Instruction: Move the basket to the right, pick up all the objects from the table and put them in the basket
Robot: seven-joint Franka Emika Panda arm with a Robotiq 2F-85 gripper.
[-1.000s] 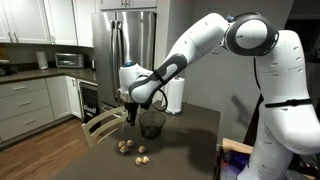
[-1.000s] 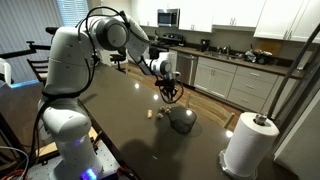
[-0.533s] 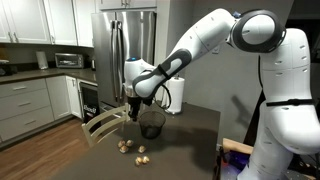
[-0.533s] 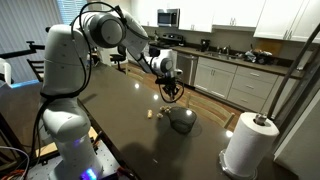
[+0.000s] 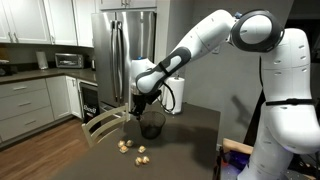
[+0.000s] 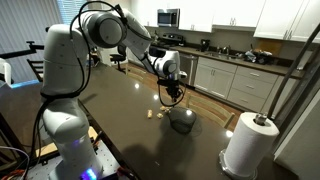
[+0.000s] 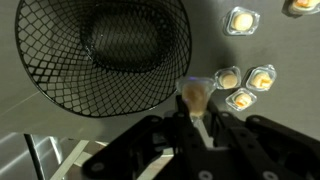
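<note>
Moving since half a second ago: the black two-finger gripper (image 5: pixel 142 107) has slid a little sideways, still right next to the basket. Both exterior views show only a small shift. The basket and the loose pieces lie just where they lay.
Gripper: its fingers are closed on one small lumpy tan piece (image 7: pixel 195 93) and hold it up off the table. This held piece looks big and blurry in the wrist view.
Basket: a small round bowl of dark wire mesh (image 5: pixel 152 125) stands upright on the table with its open mouth up. It is round, so it has no long side (image 7: pixel 100 50).
Held piece and basket: in the wrist view the held piece shows just beside the basket's rim.
Loose pieces: five small lumpy pale tan pieces (image 7: pixel 245 85) lie on the table in the wrist view. Three are bunched close together and two lie farther off. None shows a clear long side.
Table: a big flat top of plain dark brown-grey (image 5: pixel 195 135).
Edges: in an exterior view the loose pieces (image 5: pixel 133 149) lie near the table's left edge and the basket stands farther in. A pale wooden chair back (image 5: pixel 105 125) is just beside that edge.
Open room: wide bare top stretches past the basket, away from the pieces. A tall white paper towel roll (image 6: pixel 250 143) stands well apart from the basket (image 6: pixel 182 120).
</note>
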